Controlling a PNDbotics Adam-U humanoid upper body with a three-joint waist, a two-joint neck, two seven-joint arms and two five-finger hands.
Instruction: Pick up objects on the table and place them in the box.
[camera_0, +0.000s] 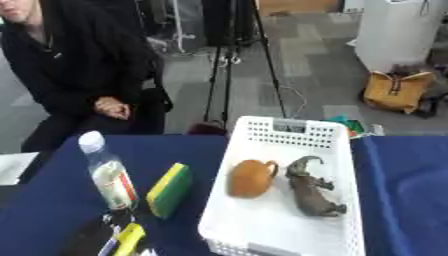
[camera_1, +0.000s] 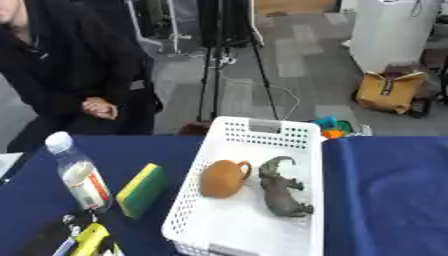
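Note:
A white perforated box (camera_0: 286, 126) stands on the blue table (camera_0: 404, 190), right of the middle. Inside it lie a brown clay jug (camera_0: 250, 179) and a grey elephant toy (camera_0: 313, 196), side by side. Left of the box, a yellow and green sponge (camera_0: 169, 190) lies on the cloth. A clear water bottle (camera_0: 108, 176) with a white and red label stands upright beside it. My left hand (camera_0: 94, 234) shows as a dark shape with silver parts at the bottom left edge. A yellow object (camera_0: 129, 239) is at it, and whether it is held I cannot tell. My right hand shows in no view.
A person in black sits behind the table's far left edge, hands off the table. A tripod (camera_0: 229, 60) stands on the floor behind the box. Bare blue cloth stretches right of the box. A white sheet (camera_0: 10, 167) lies at the left edge.

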